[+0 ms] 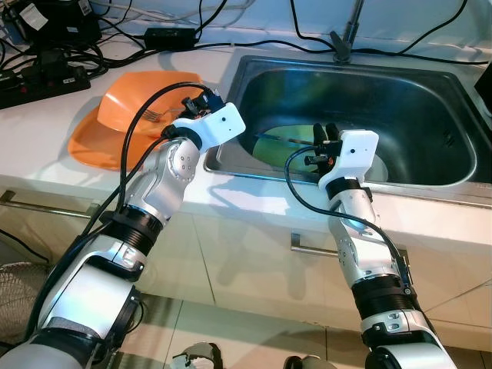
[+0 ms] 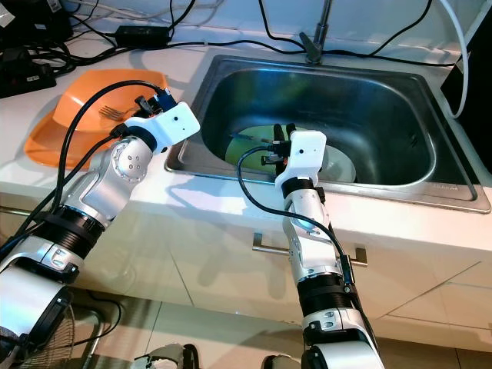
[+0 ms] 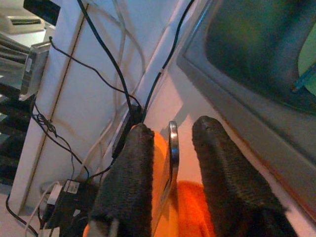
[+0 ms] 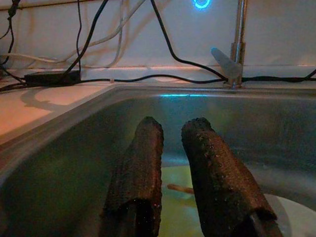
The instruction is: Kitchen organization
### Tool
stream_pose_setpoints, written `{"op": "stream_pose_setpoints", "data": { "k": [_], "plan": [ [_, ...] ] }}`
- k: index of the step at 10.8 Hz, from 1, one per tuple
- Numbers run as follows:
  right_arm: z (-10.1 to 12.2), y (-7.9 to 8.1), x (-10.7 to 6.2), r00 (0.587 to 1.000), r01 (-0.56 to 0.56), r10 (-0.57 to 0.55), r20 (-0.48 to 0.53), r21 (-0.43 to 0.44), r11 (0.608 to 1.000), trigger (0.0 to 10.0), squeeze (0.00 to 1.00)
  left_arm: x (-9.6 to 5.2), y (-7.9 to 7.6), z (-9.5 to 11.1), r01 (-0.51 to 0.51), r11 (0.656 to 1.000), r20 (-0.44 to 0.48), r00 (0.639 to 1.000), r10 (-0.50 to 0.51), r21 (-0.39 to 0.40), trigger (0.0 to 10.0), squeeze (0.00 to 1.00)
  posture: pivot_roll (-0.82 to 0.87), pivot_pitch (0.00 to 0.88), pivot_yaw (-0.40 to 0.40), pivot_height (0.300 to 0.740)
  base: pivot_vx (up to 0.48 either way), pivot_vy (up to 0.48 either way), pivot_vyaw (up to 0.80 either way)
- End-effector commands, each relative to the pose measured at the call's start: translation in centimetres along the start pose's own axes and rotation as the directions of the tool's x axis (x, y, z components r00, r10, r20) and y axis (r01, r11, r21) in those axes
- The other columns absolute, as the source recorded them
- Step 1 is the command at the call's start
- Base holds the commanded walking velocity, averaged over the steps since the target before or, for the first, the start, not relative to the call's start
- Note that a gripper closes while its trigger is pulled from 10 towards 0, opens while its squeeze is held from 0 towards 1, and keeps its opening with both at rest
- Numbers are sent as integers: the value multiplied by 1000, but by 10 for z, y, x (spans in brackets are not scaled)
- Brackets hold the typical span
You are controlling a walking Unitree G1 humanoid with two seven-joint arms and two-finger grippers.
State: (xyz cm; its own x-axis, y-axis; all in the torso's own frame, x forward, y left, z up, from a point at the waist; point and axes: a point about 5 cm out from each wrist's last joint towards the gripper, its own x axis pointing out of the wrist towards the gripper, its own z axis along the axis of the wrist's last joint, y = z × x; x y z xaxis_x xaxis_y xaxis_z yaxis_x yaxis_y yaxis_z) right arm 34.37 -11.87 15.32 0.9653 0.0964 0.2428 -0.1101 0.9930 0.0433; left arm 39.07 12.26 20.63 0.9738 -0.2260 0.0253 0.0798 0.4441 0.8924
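Two stacked orange plates (image 1: 108,127) lie on the white counter left of the sink. A metal fork (image 1: 151,115) rests over the upper plate. My left gripper (image 1: 194,102) hovers at that plate's right rim, open. In the left wrist view the fork's handle (image 3: 172,148) stands between the fingers, against one and apart from the other. My right gripper (image 1: 325,129) reaches over the sink's front edge, its fingers (image 4: 140,163) nearly together with nothing between them. Below it lie a green plate (image 1: 280,147) with a thin blue-handled utensil (image 1: 278,139) and a white plate (image 1: 381,166).
The steel sink (image 1: 430,92) takes up the right half of the counter, with the tap (image 1: 344,42) at its back rim. Black cables, a power adapter (image 1: 173,35) and a power strip (image 1: 42,81) crowd the counter behind the orange plates. Cabinet fronts with bar handles run below.
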Motion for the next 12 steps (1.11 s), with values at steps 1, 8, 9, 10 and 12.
{"op": "stream_pose_setpoints", "data": {
  "k": [1, 8, 9, 10, 12],
  "plan": [
    [-4, 0, 0, 1000, 10, -10, -19, 9, 1000, 10000, 0, 2, 6, 3, -17, 1000, 12, 1000, 17, -2, 0, 0, 99, 79, 35, 740, 0, 0, 0],
    [-5, -1, -1, 1000, 10, -10, -23, 9, 1000, 10000, 0, 3, 6, 0, -25, 1000, 4, 1000, 25, -6, 0, 0, 98, 80, 33, 740, 0, 0, 0],
    [-5, -1, -1, 1000, 11, -11, -23, 9, 1000, 10000, 0, 3, 7, 0, -29, 1000, 4, 1000, 29, -2, 0, 0, 99, 80, 33, 740, 0, 0, 0],
    [-5, -1, -1, 1000, 10, -10, -23, 10, 1000, 10000, 0, 3, 11, 2, -52, 998, 12, 999, 52, 20, 0, 0, 99, 80, 34, 740, 0, 0, 0],
    [-6, 0, -1, 1000, 11, -11, -26, 10, 1000, 10000, 0, 3, 16, 6, -76, 996, 35, 997, 74, 46, 0, 0, 101, 79, 33, 740, 0, 0, 0]
  ]
}}
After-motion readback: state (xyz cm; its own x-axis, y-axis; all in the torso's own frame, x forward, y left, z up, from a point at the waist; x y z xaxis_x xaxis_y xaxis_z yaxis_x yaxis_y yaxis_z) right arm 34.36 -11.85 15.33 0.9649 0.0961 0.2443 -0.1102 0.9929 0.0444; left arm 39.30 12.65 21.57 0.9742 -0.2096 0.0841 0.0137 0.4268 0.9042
